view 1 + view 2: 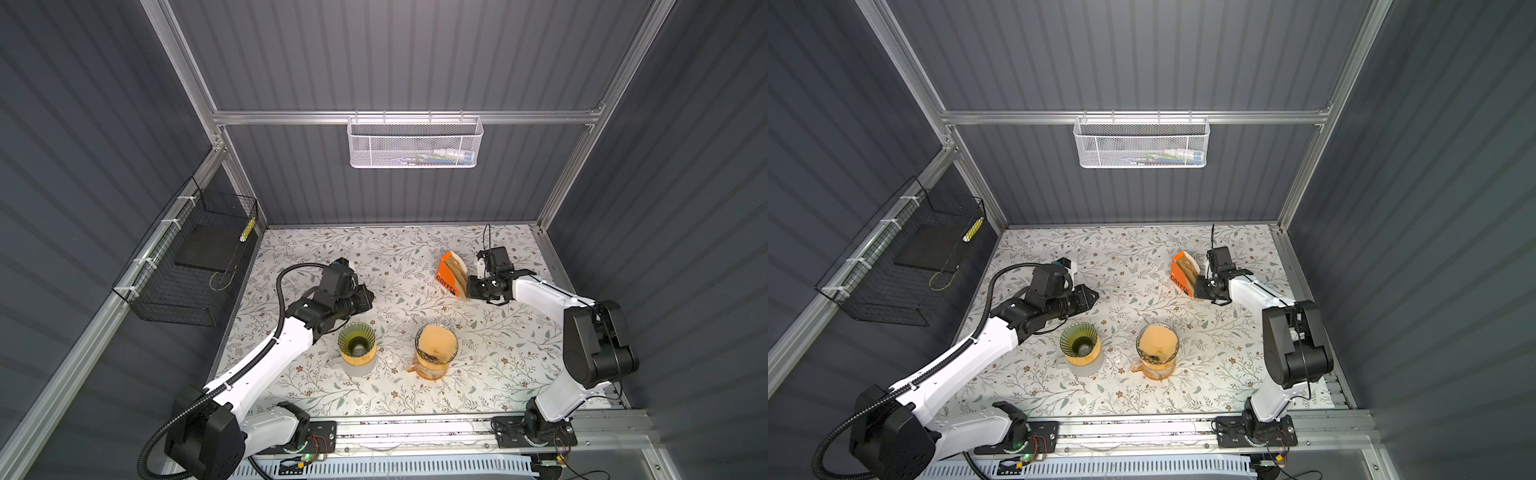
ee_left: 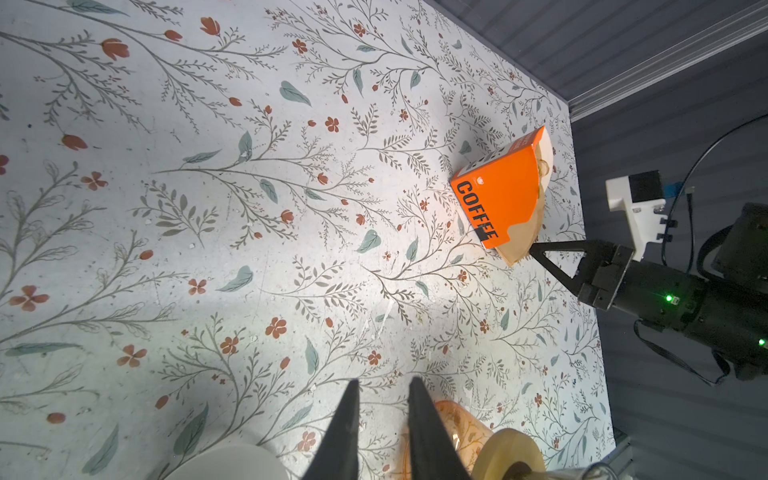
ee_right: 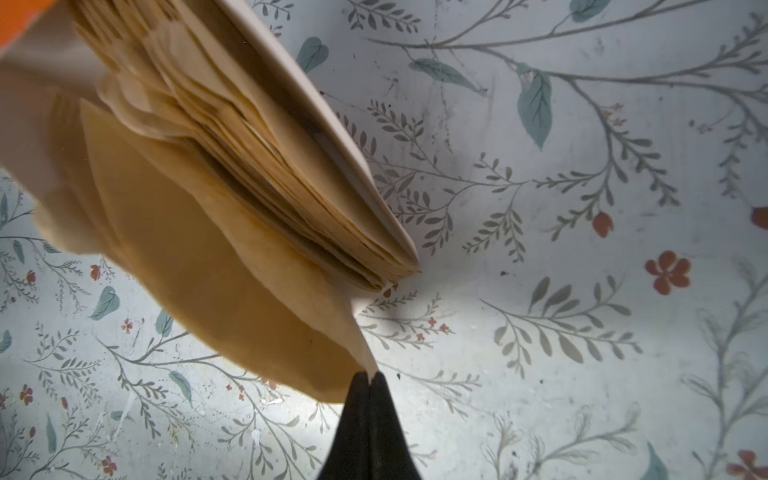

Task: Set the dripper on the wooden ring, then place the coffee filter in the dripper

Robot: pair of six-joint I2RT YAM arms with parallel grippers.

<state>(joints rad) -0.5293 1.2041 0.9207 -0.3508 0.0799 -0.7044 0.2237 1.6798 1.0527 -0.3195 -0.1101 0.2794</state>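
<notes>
Overhead, in both top views, the box (image 1: 448, 274) (image 1: 1180, 272) is seen standing far back on the table (image 1: 498, 353), and the right hand (image 1: 468, 286) is set against its near corner. The left hand (image 1: 369, 297) is held over the table, well apart from the box. Nearer the front, the green dripper (image 1: 356, 340) is seated on a mug (image 1: 359, 368) and is seen empty. Beside it, the amber dripper (image 1: 437, 344) is lined with tan paper.

In the left wrist view, the left hand (image 2: 384, 384) is shown slightly spread, with nothing between its fingers. The box (image 2: 494, 199) is marked COFFEE, and the right hand (image 2: 534, 249) is met by tan paper at the box's edge.

In the right wrist view, the right hand (image 3: 369, 376) is pressed together on one corner of the filter (image 3: 216, 282). The filter is stretched from the box (image 3: 324, 124) to that hand, beside the stack (image 3: 257, 166) lodged inside. No dripper is shown there.
</notes>
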